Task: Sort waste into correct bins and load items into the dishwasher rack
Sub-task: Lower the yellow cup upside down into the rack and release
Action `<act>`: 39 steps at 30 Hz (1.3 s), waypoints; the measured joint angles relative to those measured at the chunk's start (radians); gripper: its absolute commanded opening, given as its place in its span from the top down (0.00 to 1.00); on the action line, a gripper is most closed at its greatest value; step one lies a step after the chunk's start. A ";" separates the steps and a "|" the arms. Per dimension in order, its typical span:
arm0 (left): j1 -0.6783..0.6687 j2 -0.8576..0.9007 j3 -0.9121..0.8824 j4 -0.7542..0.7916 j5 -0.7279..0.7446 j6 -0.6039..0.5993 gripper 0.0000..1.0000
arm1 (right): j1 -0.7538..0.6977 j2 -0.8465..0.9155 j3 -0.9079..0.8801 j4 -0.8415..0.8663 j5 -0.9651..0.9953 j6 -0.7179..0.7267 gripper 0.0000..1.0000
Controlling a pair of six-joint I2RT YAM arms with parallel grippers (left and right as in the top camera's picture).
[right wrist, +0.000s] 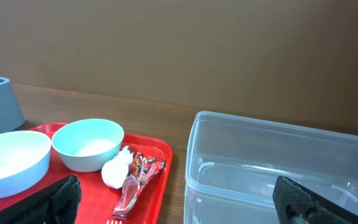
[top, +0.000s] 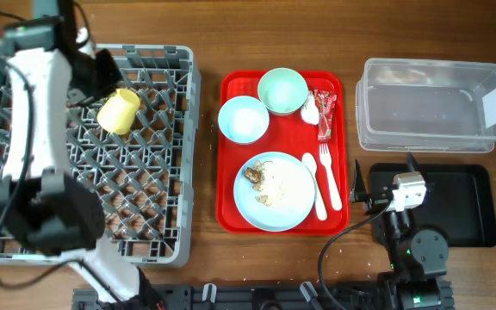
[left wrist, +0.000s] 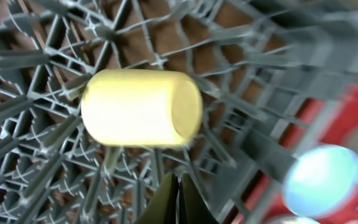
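A yellow-green cup [top: 119, 110] [left wrist: 140, 107] lies on its side in the grey dishwasher rack [top: 158, 189]. My left gripper [top: 103, 71] [left wrist: 179, 186] is shut and empty just above the cup. On the red tray [top: 226, 155] are two bowls [top: 244, 119] [top: 282, 90], a plate [top: 274, 191] with brown scraps [top: 255, 175], a fork [top: 328, 176], a spoon [top: 314, 185], a paper wad [top: 310, 108] [right wrist: 115, 169] and a red-and-white wrapper [top: 324, 114] [right wrist: 138, 180]. My right gripper [top: 384, 172] [right wrist: 185, 199] is open and empty in front of the clear tub [top: 433, 103] [right wrist: 278, 168], right of the red tray.
A black tray [top: 468, 207] lies at the front right, under and beside my right arm. The clear tub stands behind it. The rack fills the left side of the wooden table, and my left arm reaches over its left half.
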 measured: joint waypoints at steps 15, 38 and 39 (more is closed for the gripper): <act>-0.004 0.121 -0.045 0.198 0.102 -0.034 0.96 | 0.000 0.000 0.000 0.000 0.000 0.000 0.00; 0.030 -0.048 -0.036 0.032 0.064 -0.135 0.96 | 0.000 0.000 0.000 0.000 0.000 0.000 0.00; 0.012 -0.046 -0.072 0.049 0.097 -0.125 0.96 | 0.000 0.000 0.000 0.000 0.000 0.000 0.00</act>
